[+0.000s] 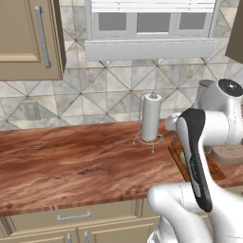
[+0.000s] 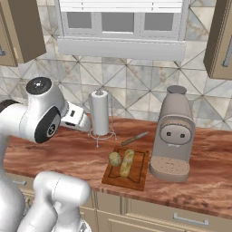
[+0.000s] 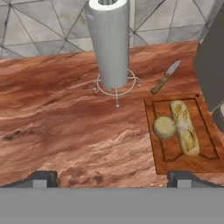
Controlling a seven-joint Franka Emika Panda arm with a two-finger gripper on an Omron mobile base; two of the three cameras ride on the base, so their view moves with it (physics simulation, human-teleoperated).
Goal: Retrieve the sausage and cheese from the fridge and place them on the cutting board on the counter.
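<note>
Sausage [image 3: 184, 127] and cheese [image 3: 164, 127] are both already sitting on the cutting board [image 3: 160, 152], touching side by side, cheese being the pale round lump on the side nearer the paper towel roll [image 3: 109, 43] and the sausage the long yellowish-tan one lying lengthwise next to it. Same picture from the right base view: cheese [image 2: 114, 158], sausage [image 2: 127, 162], board [image 2: 139, 174] near the front edge of the counter [image 3: 65, 127], just beside the base of the coffee machine [image 2: 172, 134]. A small knife [image 3: 165, 77] lies on the counter between the board and the towel stand, not touching either. The hand [image 3: 112, 179] hangs above bare counter to the side of the board with its fingers [image 3: 41, 178] spread wide apart and nothing between them, so I'd say the placing part looks pretty much done. If either had to be grabbed again: the sausage looks light and a bit squishy, probably slick-skinned, so I'd pinch it across the middle of its narrow width rather than by an end. The cheese looks firmer but rounded, so it could roll or squirt out of a grip; go across its widest part from straight above. Neither seems fragile, just easy to nudge off the board.
</note>
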